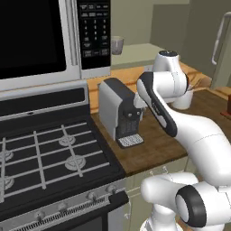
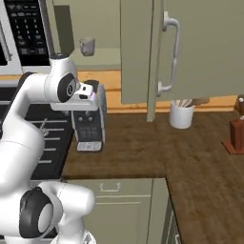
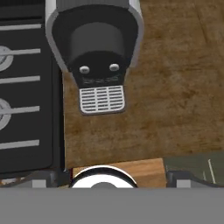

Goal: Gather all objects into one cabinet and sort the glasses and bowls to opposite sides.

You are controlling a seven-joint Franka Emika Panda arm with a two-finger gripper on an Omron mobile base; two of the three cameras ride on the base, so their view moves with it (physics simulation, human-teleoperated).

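Tumbler (image 1: 117,45) sits on the cabinet (image 2: 102,57) shelf floor, near its left edge. Hand's low over the coffee machine (image 3: 97,48); raise it first. Can't tell the jaw gap.

My two base cameras are looking forward and down from either side at the coffee machine (image 1: 119,113); my hand camera is hanging directly above it.
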